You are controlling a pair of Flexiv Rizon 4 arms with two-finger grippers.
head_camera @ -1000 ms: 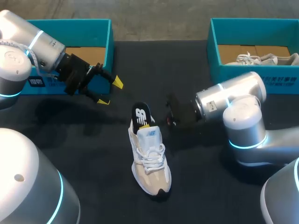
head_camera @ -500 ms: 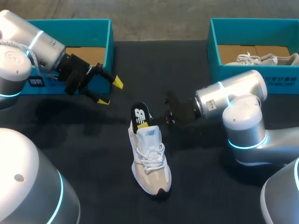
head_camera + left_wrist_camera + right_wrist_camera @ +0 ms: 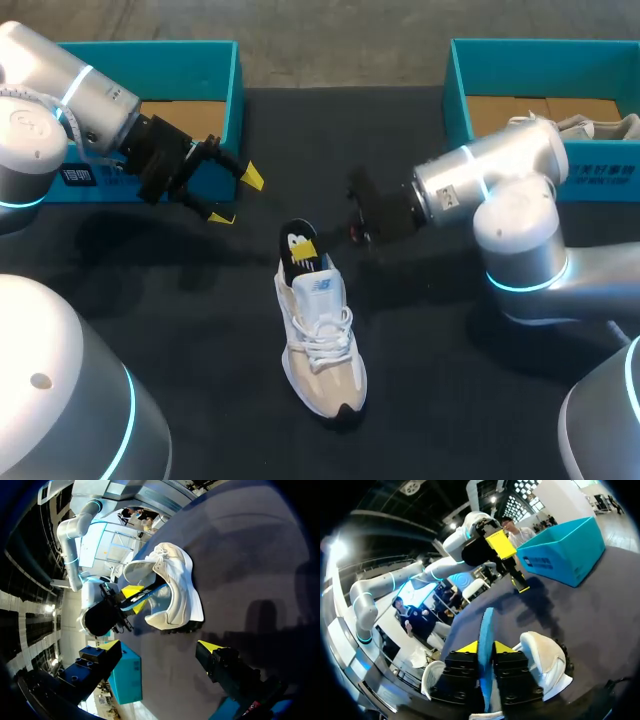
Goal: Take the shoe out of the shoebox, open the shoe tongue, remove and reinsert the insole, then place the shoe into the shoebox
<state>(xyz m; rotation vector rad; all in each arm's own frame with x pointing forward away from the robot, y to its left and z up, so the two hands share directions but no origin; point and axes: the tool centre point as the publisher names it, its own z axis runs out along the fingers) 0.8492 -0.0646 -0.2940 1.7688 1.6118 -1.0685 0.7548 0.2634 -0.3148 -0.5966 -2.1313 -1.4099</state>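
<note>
Black table carries a white-and-beige sneaker upright on its sole near the middle. Left shoebox and right shoebox, both teal, occupy the far corners.

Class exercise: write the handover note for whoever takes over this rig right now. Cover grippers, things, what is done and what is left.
Shoe: out of the box, standing on its sole mid-table.
Left gripper: open, empty, by the left shoebox.
Right gripper: shut on the insole, whose other end sits at the shoe's opening.
Done: shoe taken out.
Left: finish the insole step (coming out or going in, cannot tell), then box the shoe.
</note>
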